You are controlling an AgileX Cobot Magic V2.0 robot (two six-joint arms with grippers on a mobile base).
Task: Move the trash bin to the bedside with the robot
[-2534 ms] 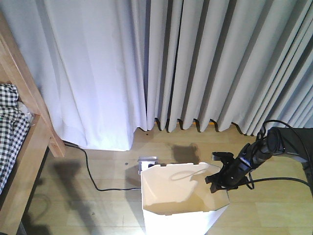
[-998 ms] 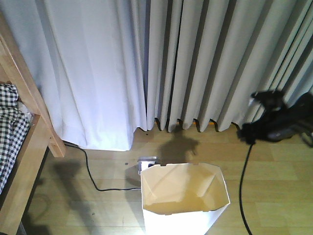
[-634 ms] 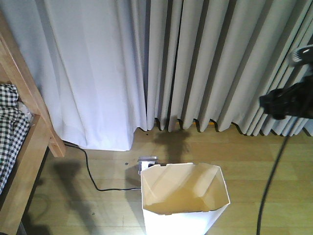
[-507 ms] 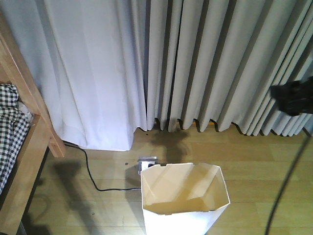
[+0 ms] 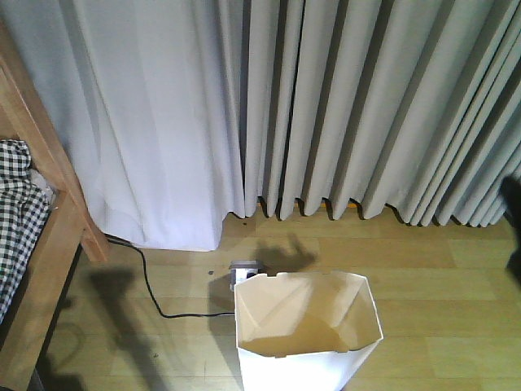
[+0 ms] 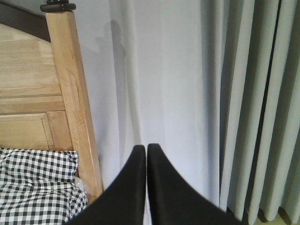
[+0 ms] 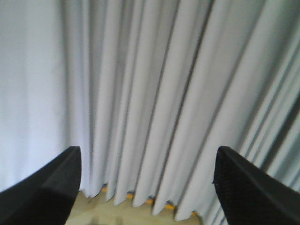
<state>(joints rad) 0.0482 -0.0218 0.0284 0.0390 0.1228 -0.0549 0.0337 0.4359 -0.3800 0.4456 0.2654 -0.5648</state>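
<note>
The white trash bin (image 5: 308, 330) stands alone on the wooden floor at the bottom of the front view, its cream inside bare. The wooden bed frame (image 5: 49, 187) with its checkered cover (image 5: 16, 212) is at the left edge; it also shows in the left wrist view (image 6: 70, 108). No arm touches the bin; only a dark sliver shows at the right edge. My left gripper (image 6: 143, 147) is shut and empty, pointing at the curtain beside the bed post. My right gripper (image 7: 147, 157) is wide open and empty, facing the curtain.
Grey-white curtains (image 5: 326, 106) hang to the floor along the far side. A black cable (image 5: 151, 285) runs across the floor from the bed to a small white power strip (image 5: 242, 269) just behind the bin.
The right arm let go of the bin's right rim, rose, and swung off to the right out of the front view. The bin has stayed in place.
</note>
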